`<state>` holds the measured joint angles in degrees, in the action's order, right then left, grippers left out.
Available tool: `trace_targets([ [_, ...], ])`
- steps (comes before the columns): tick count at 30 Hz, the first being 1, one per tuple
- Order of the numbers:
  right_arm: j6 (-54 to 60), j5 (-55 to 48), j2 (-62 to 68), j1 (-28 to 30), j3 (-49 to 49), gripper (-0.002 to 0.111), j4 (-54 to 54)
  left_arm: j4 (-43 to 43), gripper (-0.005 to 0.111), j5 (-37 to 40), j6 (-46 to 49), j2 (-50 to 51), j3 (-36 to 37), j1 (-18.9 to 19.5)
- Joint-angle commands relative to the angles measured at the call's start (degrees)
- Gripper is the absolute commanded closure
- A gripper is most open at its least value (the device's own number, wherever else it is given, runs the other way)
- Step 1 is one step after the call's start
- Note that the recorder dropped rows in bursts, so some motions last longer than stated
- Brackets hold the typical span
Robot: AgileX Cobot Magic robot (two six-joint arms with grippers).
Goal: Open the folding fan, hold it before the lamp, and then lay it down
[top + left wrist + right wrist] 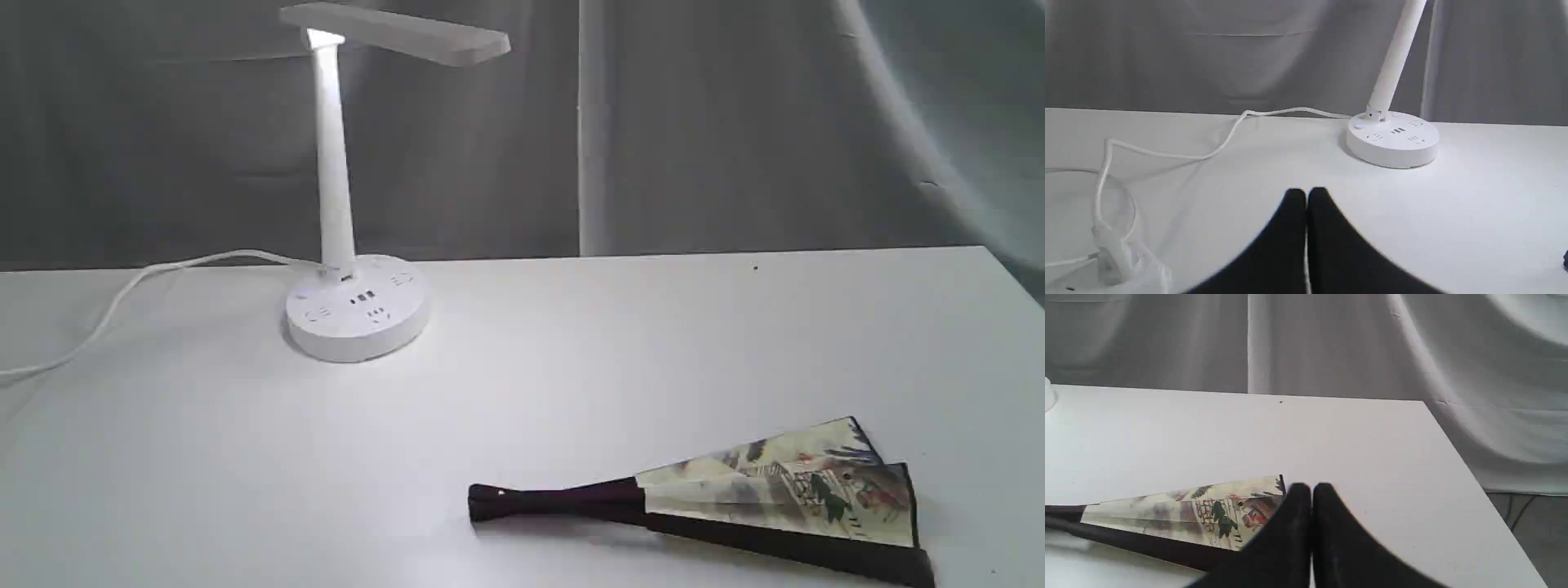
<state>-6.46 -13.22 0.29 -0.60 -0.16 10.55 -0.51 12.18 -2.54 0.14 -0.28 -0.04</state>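
Observation:
The folding fan [767, 494] lies flat on the white table at the front right, only slightly spread, its painted cream paper toward the right and its dark maroon pivot end toward the left. The right wrist view shows the fan [1184, 514] just beside my right gripper [1311, 490], whose black fingers are shut with nothing between them. The lamp [351, 188] stands lit at the back left, post upright, bar head over the table. My left gripper [1306, 194] is shut and empty, short of the lamp's round base [1394, 141]. Neither gripper shows in the exterior view.
The lamp's white cord [1167, 153] trails across the table to a plug and crumpled plastic [1114, 257] near my left gripper. The table's right edge [1470, 469] drops off close to my right gripper. Grey cloth hangs behind.

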Motion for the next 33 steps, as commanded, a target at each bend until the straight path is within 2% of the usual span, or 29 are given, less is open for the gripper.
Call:
trace_targets([
  [1, 0.0, 0.3, -0.3, 0.0, 0.2, 0.108, 0.5, 0.0, 0.107, -0.4, -0.3, -0.1, 0.3, 0.1],
  [23, 0.0, 0.3, -0.3, 0.0, 0.2, 0.108, 0.5, -0.5, 0.107, -1.3, -0.5, -0.1, 0.3, 0.1],
  [29, 0.0, 1.7, -0.3, 0.0, 0.2, 0.108, 0.5, -1.8, 0.107, -10.8, -1.8, -0.1, 0.3, 0.1],
  [33, 0.0, 6.1, -0.3, 0.0, 0.2, 0.108, 0.4, -3.7, 0.107, -16.0, -3.5, -0.1, 0.3, 0.1],
])
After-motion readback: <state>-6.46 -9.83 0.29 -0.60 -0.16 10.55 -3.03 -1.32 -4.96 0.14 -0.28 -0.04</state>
